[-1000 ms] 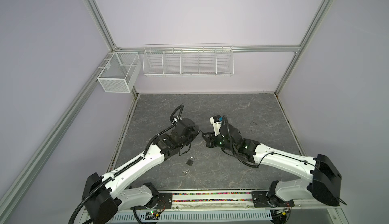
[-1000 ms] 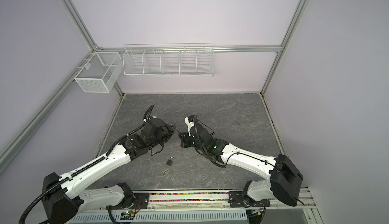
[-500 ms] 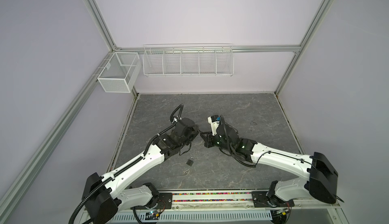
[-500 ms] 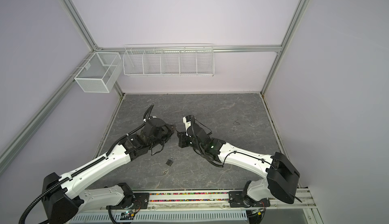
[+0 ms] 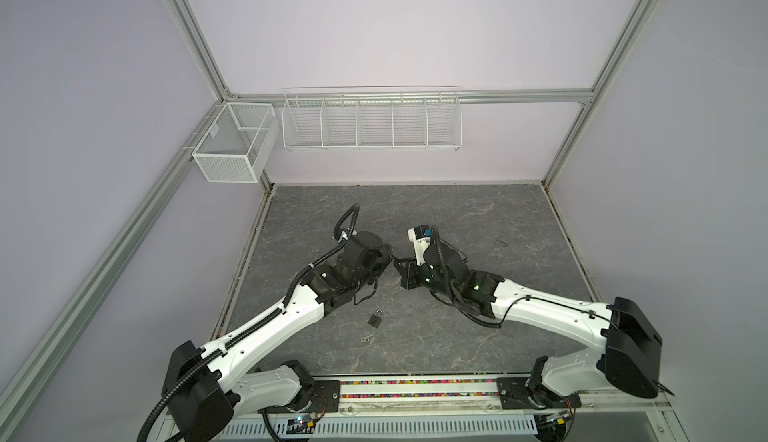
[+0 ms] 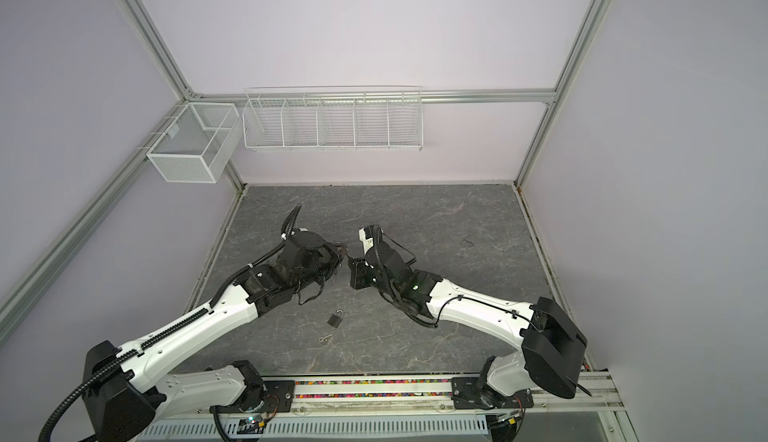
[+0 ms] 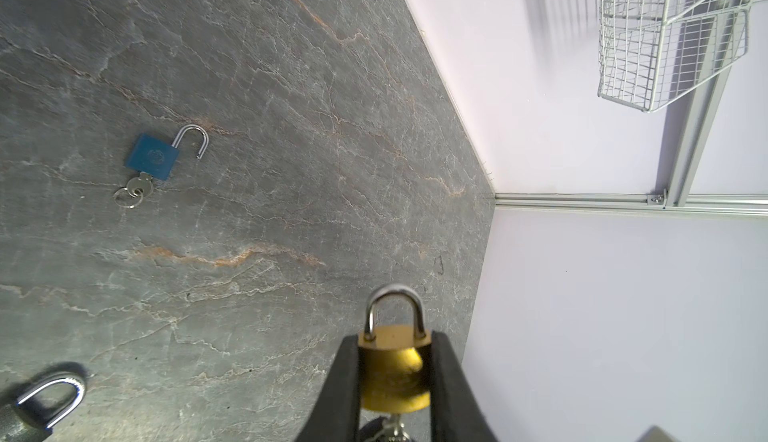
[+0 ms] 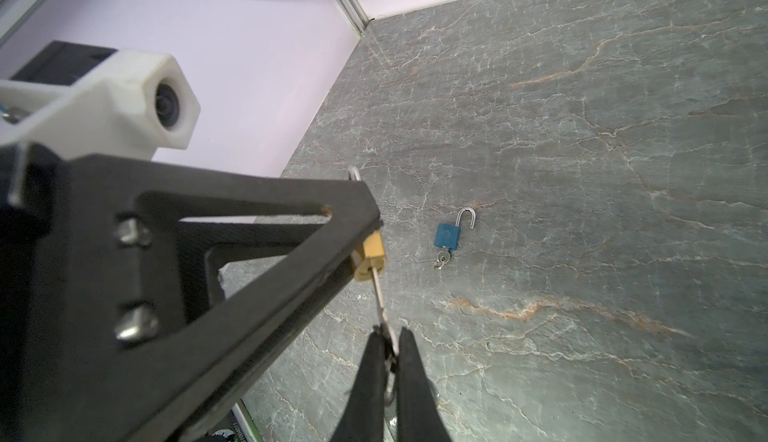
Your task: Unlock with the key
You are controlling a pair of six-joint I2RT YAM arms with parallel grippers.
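Brass padlock (image 7: 392,367), shackle not yet sprung, is clamped in my left fingers (image 7: 347,390) beyond the grey padlock (image 5: 375,318); my right fingers (image 8: 368,382) pinch the key (image 8: 380,294), blade in, turn seemingly pending. Blue padlock (image 7: 151,157), well apart from the grey padlock, lies open. Three padlocks, three keys.

Blue padlock (image 7: 151,161), grey padlock (image 5: 375,318) on tabletop (image 5: 478,211)
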